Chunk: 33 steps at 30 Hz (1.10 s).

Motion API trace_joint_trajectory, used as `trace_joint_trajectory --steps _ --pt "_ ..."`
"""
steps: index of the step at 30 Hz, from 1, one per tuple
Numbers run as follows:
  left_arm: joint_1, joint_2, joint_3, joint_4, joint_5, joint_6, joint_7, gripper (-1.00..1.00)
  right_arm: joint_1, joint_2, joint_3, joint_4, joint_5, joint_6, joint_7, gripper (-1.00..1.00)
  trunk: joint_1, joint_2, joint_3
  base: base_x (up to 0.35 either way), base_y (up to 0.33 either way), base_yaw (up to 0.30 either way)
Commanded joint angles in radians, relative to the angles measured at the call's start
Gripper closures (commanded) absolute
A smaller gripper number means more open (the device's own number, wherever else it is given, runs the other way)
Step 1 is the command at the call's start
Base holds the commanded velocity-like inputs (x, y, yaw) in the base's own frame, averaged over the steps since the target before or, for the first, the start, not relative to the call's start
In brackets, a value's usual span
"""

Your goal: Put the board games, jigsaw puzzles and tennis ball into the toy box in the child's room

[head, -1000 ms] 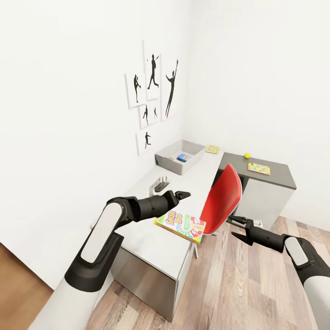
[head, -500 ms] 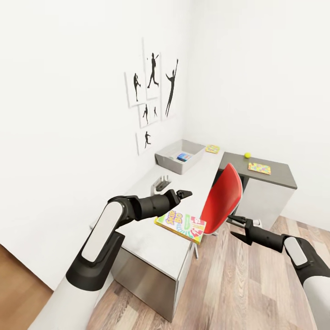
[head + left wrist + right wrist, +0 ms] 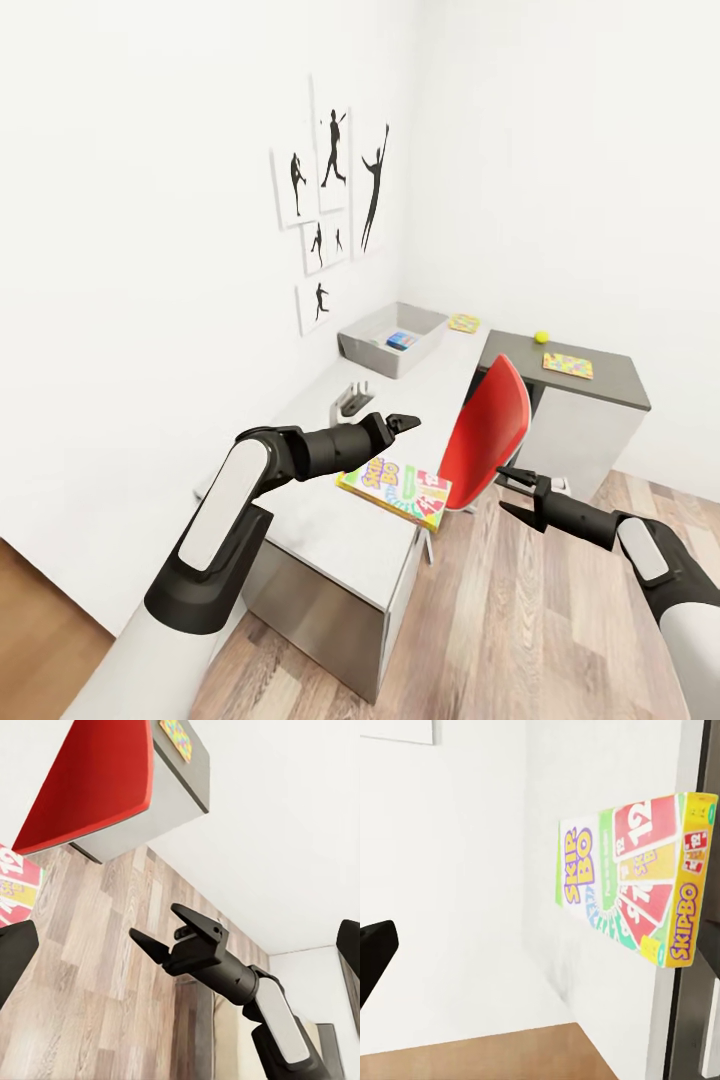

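Here, at mid-frame in the head view, the green-yellow-red flat SKIP-BO box [image 3: 394, 491] lies on the near corner of the L-shaped light grey desk [image 3: 330, 530], beside the red plastic chair [image 3: 487, 435], with the black left gripper [image 3: 404, 424] hovering just above it, fingers spread apart and holding nothing. Lower right, the black right gripper [image 3: 514, 492] hangs over the wood-plank floor [image 3: 520, 640] with its fingers spread and empty. Toward the upper centre, the pale grey rectangular bin [image 3: 392, 340] holds a small blue box [image 3: 400, 340], one many-coloured puzzle square [image 3: 463, 323] lies just beyond it, and a yellow-green tennis ball [image 3: 541, 337] and a second puzzle square [image 3: 567, 365] rest on the dark grey wing [image 3: 600, 378].
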Motion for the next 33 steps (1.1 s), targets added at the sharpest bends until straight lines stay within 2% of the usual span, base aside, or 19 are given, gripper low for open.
trace_joint_trajectory --steps 1,26,33 --pt "-0.001 0.0 0.0 -0.001 0.01 0.0 0.01 -1.0 -0.001 0.001 -0.003 0.001 0.007 0.004 0.008 -1.0 0.004 -0.008 -0.005 0.0 0.0 0.0" --pt "-0.001 -0.001 -0.001 -0.001 0.011 0.0 0.005 -1.0 -0.002 0.017 0.001 0.015 0.01 0.004 0.012 -1.0 0.1 -0.183 -0.083 0.0 0.0 0.0" --pt "-0.002 -0.001 -0.002 -0.001 0.011 0.0 0.004 -1.0 -0.004 0.031 0.006 0.039 0.011 0.004 0.008 -1.0 0.127 -0.232 -0.105 0.0 0.0 0.0"
